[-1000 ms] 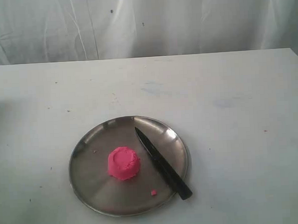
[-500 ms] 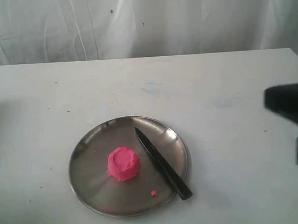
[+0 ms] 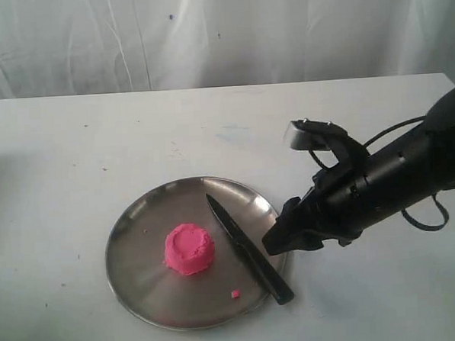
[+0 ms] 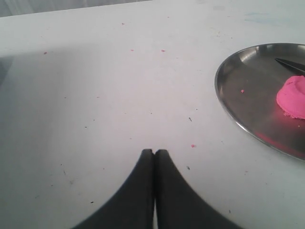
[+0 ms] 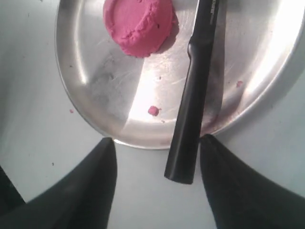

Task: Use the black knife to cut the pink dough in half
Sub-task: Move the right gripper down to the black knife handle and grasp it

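Note:
The pink dough [image 3: 189,249] is one round flat-topped mound left of centre on the steel plate [image 3: 138,221]. The black knife [image 3: 247,250] lies slanted on the plate's right side, its handle end over the front right rim. My right gripper [image 3: 277,240] hangs open at that rim, just right of the handle. In the right wrist view the knife [image 5: 195,95] has its handle end between the spread fingers of the right gripper [image 5: 157,139], nearer one finger, and the dough [image 5: 139,21] lies beyond. My left gripper [image 4: 154,151] is shut and empty over bare table, away from the plate [image 4: 248,90].
A tiny pink crumb [image 3: 235,293] lies on the plate near its front rim, close to the knife handle. The white table [image 3: 347,118] runs back to a white curtain [image 3: 220,33]. The right arm [image 3: 396,177] stretches in from the right edge.
The right arm has come in from the right edge and now hangs at the plate's right rim by the knife handle. Dough, knife and plate have not moved.

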{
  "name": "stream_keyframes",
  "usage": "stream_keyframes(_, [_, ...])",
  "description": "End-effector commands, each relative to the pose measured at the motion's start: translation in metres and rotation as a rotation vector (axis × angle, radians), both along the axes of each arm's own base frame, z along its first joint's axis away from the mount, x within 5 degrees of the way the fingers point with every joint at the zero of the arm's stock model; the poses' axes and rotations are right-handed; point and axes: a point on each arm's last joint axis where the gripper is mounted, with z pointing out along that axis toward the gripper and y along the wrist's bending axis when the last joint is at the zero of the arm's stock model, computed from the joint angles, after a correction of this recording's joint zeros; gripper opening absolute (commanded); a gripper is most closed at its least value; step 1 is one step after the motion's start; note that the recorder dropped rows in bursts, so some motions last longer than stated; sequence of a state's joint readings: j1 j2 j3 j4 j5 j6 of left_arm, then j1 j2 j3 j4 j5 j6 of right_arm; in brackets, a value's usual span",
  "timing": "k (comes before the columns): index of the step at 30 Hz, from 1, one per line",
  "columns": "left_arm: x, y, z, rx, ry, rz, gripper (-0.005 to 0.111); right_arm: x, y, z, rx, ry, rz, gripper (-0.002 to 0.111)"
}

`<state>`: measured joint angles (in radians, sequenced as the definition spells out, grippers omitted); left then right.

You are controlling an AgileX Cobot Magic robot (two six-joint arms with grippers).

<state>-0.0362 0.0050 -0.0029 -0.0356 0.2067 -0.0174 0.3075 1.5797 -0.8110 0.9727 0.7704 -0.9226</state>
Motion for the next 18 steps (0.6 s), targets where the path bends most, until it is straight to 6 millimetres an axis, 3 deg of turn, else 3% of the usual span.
stream_keyframes(1, [0.000,0.000,-0.001,-0.009,0.002,0.005,0.000,0.023,0.006,-0.018,0.033,-0.012,0.050,0.050])
stream_keyframes(8, [0.000,0.000,-0.001,-0.009,0.002,0.005,0.000,0.049,0.016,-0.043,0.041,0.067,0.079,0.050])
stream_keyframes(18, [0.000,0.000,-0.001,-0.009,0.002,0.005,0.000,0.054,0.017,-0.063,0.010,0.114,0.111,0.050])
